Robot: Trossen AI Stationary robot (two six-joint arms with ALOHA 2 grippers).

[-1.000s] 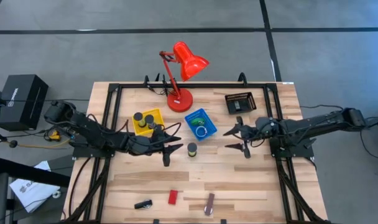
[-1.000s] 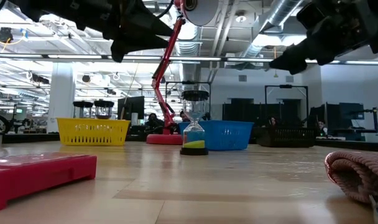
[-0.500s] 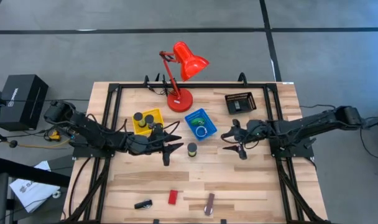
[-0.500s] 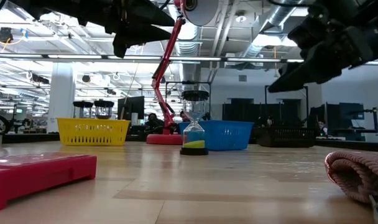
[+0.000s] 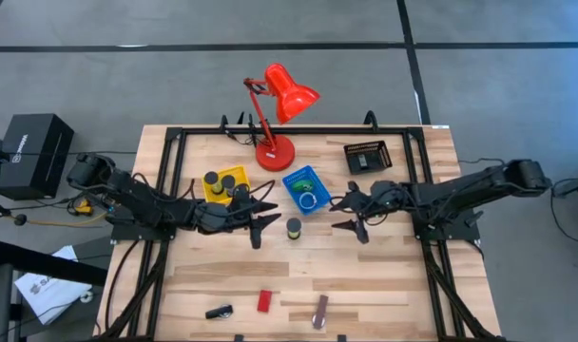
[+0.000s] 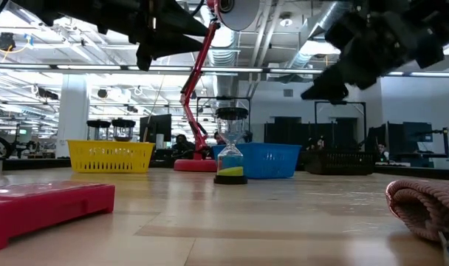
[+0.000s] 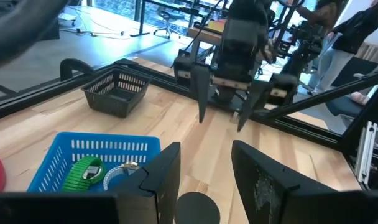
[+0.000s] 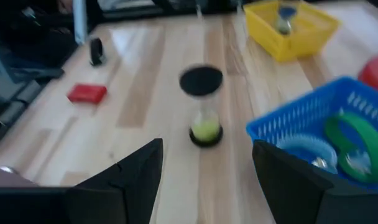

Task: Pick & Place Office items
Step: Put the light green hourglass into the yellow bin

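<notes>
A small black-capped hourglass is seen standing upright on the wooden table, just in front of the blue tray. It is flanked by the left gripper and the right gripper, both raised above the table, fingers spread apart and empty. A red block, a black piece and a brown-silver bar are laid well apart from the hourglass, near the table's front edge.

Pale planked wood table, glossy red lamp, plastic mesh blue tray, matt black gripper fingers
</notes>
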